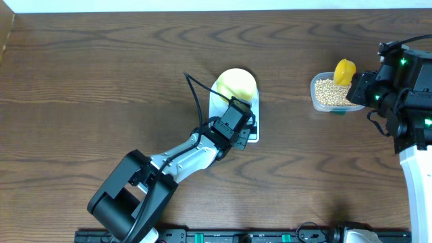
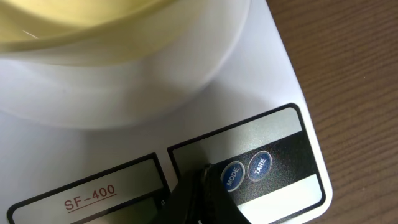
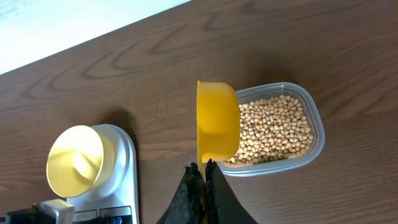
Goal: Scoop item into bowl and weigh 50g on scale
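The white scale (image 1: 219, 106) stands mid-table with the pale yellow bowl (image 1: 236, 84) on its platform. My left gripper (image 1: 247, 132) is shut and empty, its tip (image 2: 202, 180) down on the scale's (image 2: 273, 81) front panel just left of the MODE button (image 2: 232, 177). The bowl (image 2: 93, 31) fills the top of that view. My right gripper (image 3: 203, 168) is shut on the handle of a bright yellow scoop (image 3: 217, 121), held on edge over the left end of the clear tub (image 3: 314, 134) of tan beans (image 3: 273, 127). The scoop's inside is hidden.
A TARE button (image 2: 260, 165) sits beside MODE. The tub (image 1: 314, 96) lies at the right of the dark wooden table, close to my right arm (image 1: 405, 88). The left arm (image 1: 169, 169) stretches from the front edge to the scale. A black rail (image 1: 223, 236) runs along the front.
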